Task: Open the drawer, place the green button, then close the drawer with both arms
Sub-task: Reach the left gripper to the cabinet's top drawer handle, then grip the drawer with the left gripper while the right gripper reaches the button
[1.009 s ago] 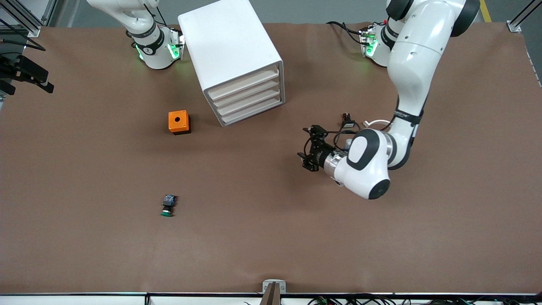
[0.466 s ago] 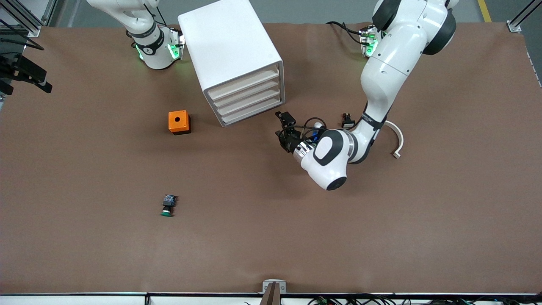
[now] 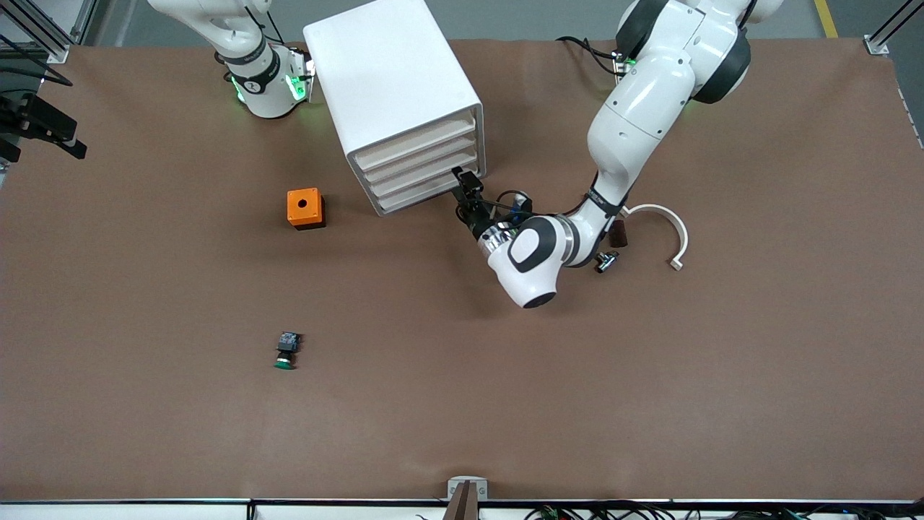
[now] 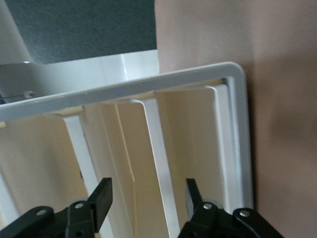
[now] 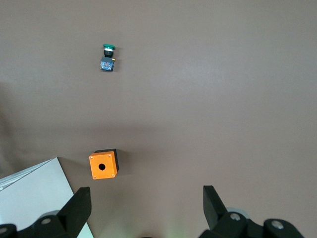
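Left gripper (image 3: 465,193), at centre frame, is reaching the second-lowest drawer (image 3: 426,191) with jaws partly open, empty. Right gripper (image 5: 143,208) is waiting, wide open. The button (image 3: 286,349) is lying lower left on the counter (image 3: 650,397). Risk: fingers slipping off the plain front.

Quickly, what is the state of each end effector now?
Left end effector: open, holding nothing, at the cabinet's drawer fronts.
Right end effector: open, empty, above the table.

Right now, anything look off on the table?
Nothing damaged or spilled. The cabinet sits askew to the table edges. The button lies on its side. A white curved piece and small parts lie loose by the left arm. All four drawers look shut.
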Robot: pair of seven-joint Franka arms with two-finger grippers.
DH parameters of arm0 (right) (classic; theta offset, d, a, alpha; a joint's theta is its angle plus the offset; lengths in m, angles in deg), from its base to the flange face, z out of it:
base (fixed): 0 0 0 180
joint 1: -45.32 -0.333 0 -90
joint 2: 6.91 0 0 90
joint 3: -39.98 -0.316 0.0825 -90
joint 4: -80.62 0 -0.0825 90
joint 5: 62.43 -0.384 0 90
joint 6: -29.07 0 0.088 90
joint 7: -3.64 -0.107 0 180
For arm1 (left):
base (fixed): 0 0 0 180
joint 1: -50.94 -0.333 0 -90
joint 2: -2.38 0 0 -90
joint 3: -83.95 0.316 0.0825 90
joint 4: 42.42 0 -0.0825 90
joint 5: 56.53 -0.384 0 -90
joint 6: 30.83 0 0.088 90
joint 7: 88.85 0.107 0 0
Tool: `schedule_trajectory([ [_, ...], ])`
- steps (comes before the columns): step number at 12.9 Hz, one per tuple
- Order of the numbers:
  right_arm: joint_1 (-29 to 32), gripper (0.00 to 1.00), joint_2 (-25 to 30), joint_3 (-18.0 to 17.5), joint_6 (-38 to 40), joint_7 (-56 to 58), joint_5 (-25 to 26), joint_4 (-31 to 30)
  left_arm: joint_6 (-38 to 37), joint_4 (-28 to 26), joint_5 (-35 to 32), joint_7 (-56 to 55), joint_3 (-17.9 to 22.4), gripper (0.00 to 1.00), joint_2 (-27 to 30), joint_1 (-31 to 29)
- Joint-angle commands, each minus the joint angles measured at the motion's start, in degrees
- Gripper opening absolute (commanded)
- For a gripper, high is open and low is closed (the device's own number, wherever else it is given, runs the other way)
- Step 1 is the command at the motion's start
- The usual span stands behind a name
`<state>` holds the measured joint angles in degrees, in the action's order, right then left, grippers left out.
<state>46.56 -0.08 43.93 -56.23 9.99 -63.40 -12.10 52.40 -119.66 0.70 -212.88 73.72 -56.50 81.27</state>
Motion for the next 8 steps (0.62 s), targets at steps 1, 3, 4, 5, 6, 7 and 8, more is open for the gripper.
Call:
schedule_trajectory([
  [1,1.22,1.0,-5.23,-0.44,-1.52,1.12,0.53,1.66,-1.66,0.43,1.31,-3.83,0.21,0.67,-1.58,1.48],
  [3,1.31,1.0,-9.36,-0.44,-4.95,1.3,0.62,1.75,-1.58,0.51,1.49,-5.61,0.21,0.65,-2.47,1.75],
  [4,1.31,1.0,-11.9,-0.44,-6.44,1.3,0.62,1.75,-1.58,0.51,2.36,-5.87,0.21,0.61,-2.82,2.36],
  [5,1.31,1.0,-15.75,-0.44,-7.67,1.3,0.53,1.84,-1.58,0.51,2.89,-5.96,0.21,0.55,-2.91,2.63],
  [6,0.87,1.0,-17.79,-0.53,-9.69,1.3,0.27,1.84,-1.58,0.51,2.98,-5.96,0.21,0.48,-3.08,2.98],
  [7,0.09,1.0,-19.64,-0.61,-13.71,0.95,0.09,1.23,-1.58,0.51,2.98,-5.96,0.21,0.42,-3.09,3.33],
  [8,-0.7,1.0,-22.1,-0.7,-16.62,0.42,-0.35,1.23,-1.58,0.6,2.98,-5.96,0.21,0.37,-3.09,3.77],
])
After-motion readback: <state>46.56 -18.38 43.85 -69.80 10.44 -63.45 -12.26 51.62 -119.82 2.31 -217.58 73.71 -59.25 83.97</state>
